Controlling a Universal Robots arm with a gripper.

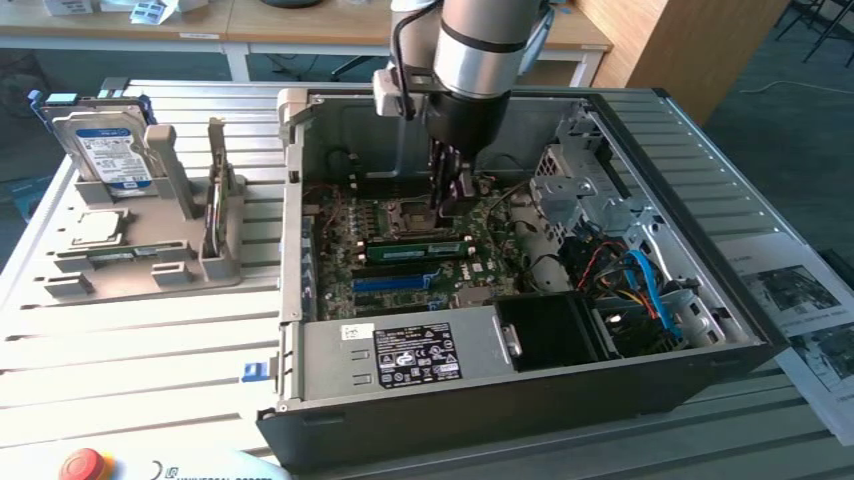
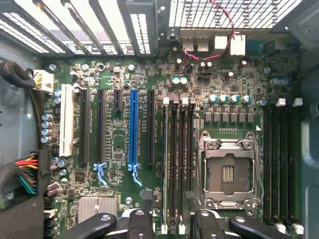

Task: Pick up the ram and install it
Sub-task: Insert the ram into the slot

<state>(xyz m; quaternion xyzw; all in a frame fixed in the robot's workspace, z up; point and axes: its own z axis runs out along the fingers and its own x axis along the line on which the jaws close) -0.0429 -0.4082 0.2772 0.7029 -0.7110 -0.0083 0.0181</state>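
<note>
The gripper (image 1: 450,212) hangs inside the open black metal computer case (image 1: 694,330), fingers parted and holding nothing. Just below it the long, thin green ram (image 1: 416,249) stands on edge in a slot of the green motherboard (image 1: 387,285), toward the case's middle.

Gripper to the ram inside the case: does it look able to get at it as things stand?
Probably yes. The gripper hangs inside the open case, right over the green ram beside the CPU socket, and no cable or bracket seems to cross between them.
</note>
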